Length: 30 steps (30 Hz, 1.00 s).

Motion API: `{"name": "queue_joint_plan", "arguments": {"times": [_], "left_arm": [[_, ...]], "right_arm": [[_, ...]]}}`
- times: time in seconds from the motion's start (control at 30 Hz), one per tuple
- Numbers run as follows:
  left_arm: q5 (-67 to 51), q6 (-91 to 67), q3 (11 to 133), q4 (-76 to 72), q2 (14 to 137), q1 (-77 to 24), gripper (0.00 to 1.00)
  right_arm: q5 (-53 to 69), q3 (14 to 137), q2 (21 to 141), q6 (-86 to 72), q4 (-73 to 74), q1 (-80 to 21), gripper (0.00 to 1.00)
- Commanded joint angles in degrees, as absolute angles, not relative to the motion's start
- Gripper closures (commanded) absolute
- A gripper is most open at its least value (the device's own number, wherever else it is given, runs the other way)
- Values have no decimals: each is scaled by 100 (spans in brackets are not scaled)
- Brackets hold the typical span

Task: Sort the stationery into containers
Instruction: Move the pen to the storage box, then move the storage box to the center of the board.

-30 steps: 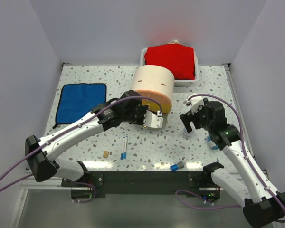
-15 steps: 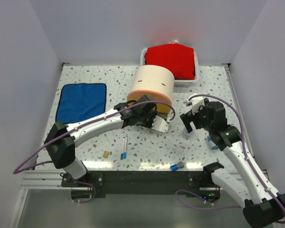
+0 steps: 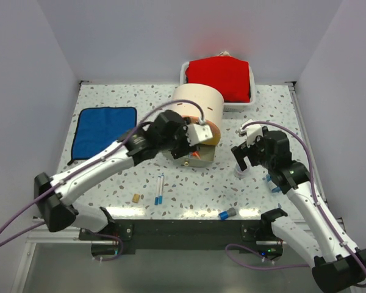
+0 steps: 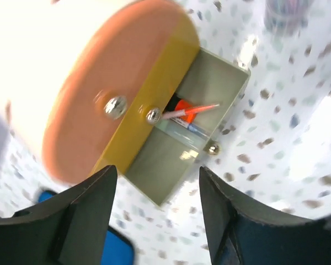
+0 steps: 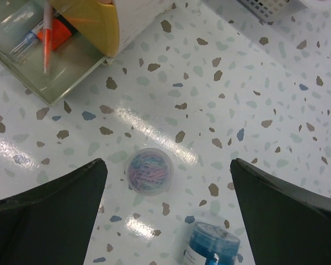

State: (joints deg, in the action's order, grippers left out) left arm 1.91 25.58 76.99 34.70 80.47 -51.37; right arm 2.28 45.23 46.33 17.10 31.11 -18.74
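The cream half-cylinder unit [image 3: 198,107] has one grey-green drawer [image 3: 201,157] pulled out. Inside that drawer [image 4: 201,118] lie an orange marker [image 4: 183,106] and a thin pen [image 4: 190,110]. My left gripper [image 3: 198,135] hovers over it, open [image 4: 157,221], holding nothing. My right gripper [image 3: 247,155] stands wide open [image 5: 168,215] above a clear cup of coloured clips [image 5: 149,171], with a blue jar [image 5: 212,248] beside it. Two pens [image 3: 159,188], a tan eraser [image 3: 135,198] and a blue-grey cap piece [image 3: 227,214] lie near the front edge.
A blue cloth [image 3: 104,131] lies flat at the left. A white tray [image 3: 184,73] with a red cloth [image 3: 219,78] stands behind the unit. Walls close in the table on three sides.
My left gripper has opened and drawn up and back from the front of the pulled-out drawer. The right arm has stayed still.
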Motion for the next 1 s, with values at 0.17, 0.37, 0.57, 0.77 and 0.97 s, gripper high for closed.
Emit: {"name": "queue_joint_plan", "arguments": {"times": [0.17,0.37,0.57,0.77,0.97], "left_arm": [[26,-2046,5591,4036,7084,-3579,39],[-140,-2399,4817,3499,7567,-3507,40],[-597,-2505,4395,3358,7822,-3516,45],[-896,-2549,4123,3208,7927,-3516,47],[-853,-2549,4113,3103,8235,-3524,47]], "right_arm": [[325,4482,4719,1591,2953,-1863,1],[369,4658,4930,1565,3041,-1863,1],[465,4553,4992,1345,2918,-1863,1],[492,4447,4983,1380,2918,-1855,1],[527,4421,4975,1397,2857,-1863,1]]}}
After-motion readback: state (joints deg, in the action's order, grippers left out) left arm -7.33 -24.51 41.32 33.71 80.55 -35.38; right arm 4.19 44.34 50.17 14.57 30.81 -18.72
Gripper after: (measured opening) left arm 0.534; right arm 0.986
